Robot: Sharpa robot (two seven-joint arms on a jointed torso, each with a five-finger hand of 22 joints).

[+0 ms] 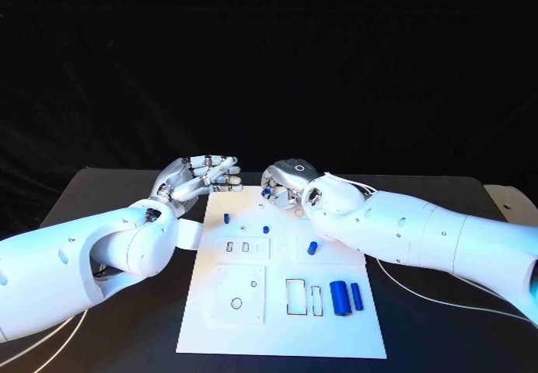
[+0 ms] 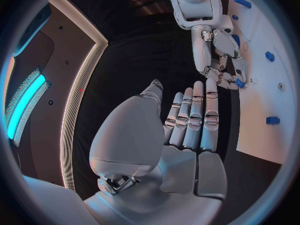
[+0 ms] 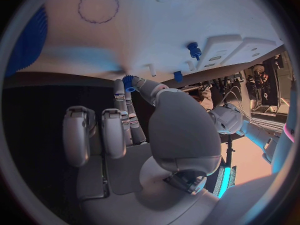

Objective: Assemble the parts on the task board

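**Small blue part pinched at the far end of the board**

While the left robot hand point(image 1: 202, 177) waits with nothing in it, the right robot hand point(image 1: 291, 185) does the work. Going from left to right, the left robot hand comes first. It floats over the black bench point(image 1: 124, 190), just beside the far left corner of the task board point(image 1: 225, 311). Its fingers are spread a little and point toward the other hand. The left wrist view shows them straight and side by side, with no part between them.

Next is the right robot hand, just across from the left one, at the far edge of the board. Its fingers are curled in, and the fingertips pinch a small blue part point(image 3: 129, 81). The right wrist view shows the part sitting right at the fingertips, very close to the white board.

More blue parts are on the board, nearer the robot than the right robot hand. A little blue peg point(image 1: 225, 217) stands close by, and another blue piece point(image 1: 312, 248) lies under the right arm. Two long blue bars point(image 1: 347, 298) lie side by side near the robot's end of the board.

It looks like the step now is letting go of the pinched part on the board. The next move likely needs a slow, careful aim at the right hole, because the part is tiny and could slip out.
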